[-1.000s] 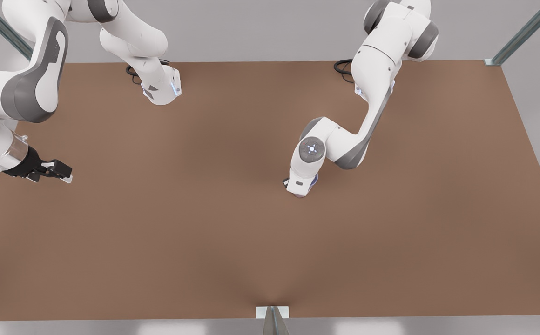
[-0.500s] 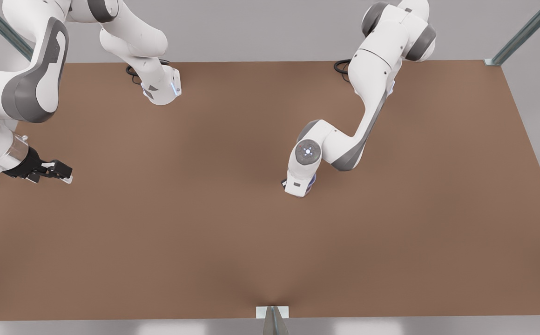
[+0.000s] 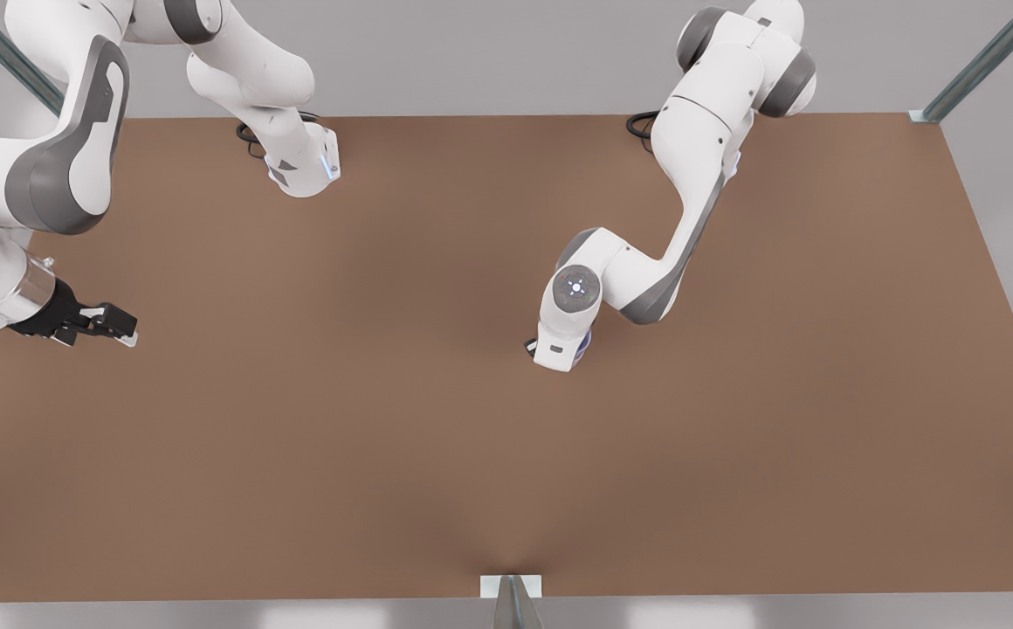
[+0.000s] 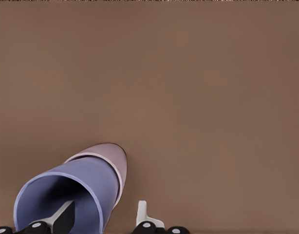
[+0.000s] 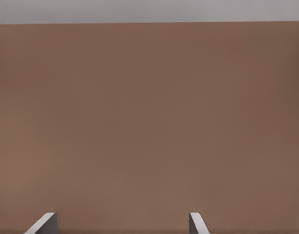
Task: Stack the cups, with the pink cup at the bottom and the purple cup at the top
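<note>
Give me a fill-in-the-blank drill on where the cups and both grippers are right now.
1. The pink cup holds the ___ cup inside it.
2. One finger of the left gripper reaches inside the purple cup, the other stays outside it, and the fingers are ___.
3. The right gripper waits, open, above the brown table near the front view's ___ edge.

Missing words: purple; open; left
</note>
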{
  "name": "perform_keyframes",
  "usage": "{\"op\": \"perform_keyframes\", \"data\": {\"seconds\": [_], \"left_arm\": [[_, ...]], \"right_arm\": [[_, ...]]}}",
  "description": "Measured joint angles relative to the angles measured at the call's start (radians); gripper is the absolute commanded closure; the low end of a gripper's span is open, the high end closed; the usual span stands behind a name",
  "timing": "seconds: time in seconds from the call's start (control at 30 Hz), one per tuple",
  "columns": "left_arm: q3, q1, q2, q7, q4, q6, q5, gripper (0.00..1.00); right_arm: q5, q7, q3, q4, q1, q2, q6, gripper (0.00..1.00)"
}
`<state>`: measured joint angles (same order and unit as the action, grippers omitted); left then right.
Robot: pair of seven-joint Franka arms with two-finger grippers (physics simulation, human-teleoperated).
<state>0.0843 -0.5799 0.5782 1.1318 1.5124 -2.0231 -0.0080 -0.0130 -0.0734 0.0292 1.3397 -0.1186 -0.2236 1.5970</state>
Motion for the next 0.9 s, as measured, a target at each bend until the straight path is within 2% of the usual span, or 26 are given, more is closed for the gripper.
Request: {"op": "perform_keyframes", "data": {"seconds": [0.07,0.17,0.33,0.4,0.43,0.53,0.6,0.7,0.9], "left_arm": [[0.001,0.0,-0.026,0.0,-0.002,0.008,0.01,0.0],[-0.02,0.0,-0.073,-0.013,-0.169,0.121,0.017,0.0],[-0.293,0.018,-0.158,-0.164,-0.242,0.344,-0.024,0.0],[-0.352,0.034,-0.193,-0.246,-0.241,0.414,-0.04,0.0],[-0.337,0.083,-0.214,-0.29,-0.239,0.442,-0.045,0.0],[-0.127,0.302,-0.252,-0.417,-0.233,0.492,0.015,0.0],[-0.032,0.409,-0.272,-0.5,-0.232,0.488,0.048,0.0],[0.049,0.49,-0.324,-0.611,-0.208,0.468,0.075,0.0],[0.115,0.532,-0.387,-0.786,-0.139,0.432,0.094,0.0]], "right_arm": [[0.0,0.0,0.0,0.0,0.0,0.0,0.001,0.0],[0.0,0.0,0.0,0.0,0.0,0.0,0.002,0.0],[0.0,-0.001,0.0,0.0,0.0,0.0,0.003,0.0],[0.0,-0.001,0.0,0.0,0.0,0.0,0.003,0.0],[0.0,-0.001,0.0,0.0,0.0,0.0,0.003,0.0],[0.001,-0.001,0.0,0.0,0.001,-0.002,0.006,0.0],[0.0,-0.001,0.0,0.0,0.0,-0.004,0.011,0.0],[0.0,-0.001,0.0,0.0,0.001,-0.008,0.019,0.0],[-0.008,-0.002,0.0,0.0,0.002,-0.008,0.026,0.0]]}}
